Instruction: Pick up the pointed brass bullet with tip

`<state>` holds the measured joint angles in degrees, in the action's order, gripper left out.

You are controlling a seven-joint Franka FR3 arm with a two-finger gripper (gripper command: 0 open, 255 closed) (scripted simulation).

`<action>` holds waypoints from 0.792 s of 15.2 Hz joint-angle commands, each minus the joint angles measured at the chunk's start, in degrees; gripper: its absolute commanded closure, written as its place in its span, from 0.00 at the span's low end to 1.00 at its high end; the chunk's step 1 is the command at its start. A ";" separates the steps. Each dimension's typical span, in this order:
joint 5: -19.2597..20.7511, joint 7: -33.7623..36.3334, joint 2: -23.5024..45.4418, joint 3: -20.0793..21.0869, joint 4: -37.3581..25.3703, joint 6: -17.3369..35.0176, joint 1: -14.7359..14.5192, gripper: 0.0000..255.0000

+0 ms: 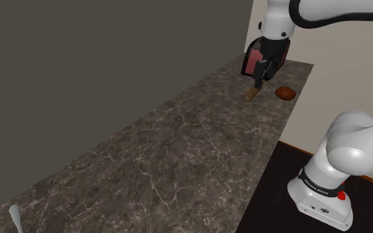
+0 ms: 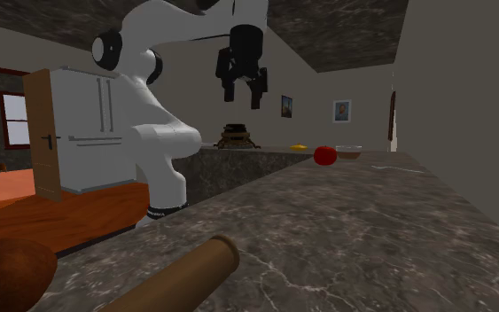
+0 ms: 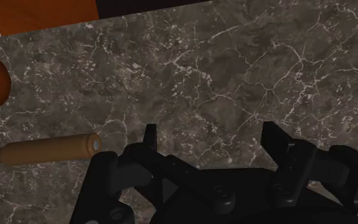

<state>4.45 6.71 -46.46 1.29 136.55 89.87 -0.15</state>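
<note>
The bullet is a tan-brown cylinder with a narrowed tip, lying flat on the dark marbled counter near its far end. It also lies across the foreground of the second exterior view. My black gripper hangs above the counter, just over and beside the bullet. In the wrist view the bullet lies outside one finger, not between the two. The gripper is open with only bare counter between its fingers. Seen from the second exterior view, the gripper is well up in the air.
A brown rounded object sits on the counter next to the bullet, near the edge. A dark red item stands behind the gripper. Far along the counter are a red apple, a bowl and a white utensil.
</note>
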 commanded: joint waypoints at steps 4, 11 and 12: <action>0.17 3.36 4.29 -1.58 -0.12 4.90 2.77 0.00; 0.04 10.67 14.52 -5.67 -1.68 15.32 8.63 0.00; -0.06 11.65 15.97 -6.30 -2.01 16.70 9.40 0.00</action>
<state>4.36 17.56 -32.34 -4.13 135.15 104.98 8.32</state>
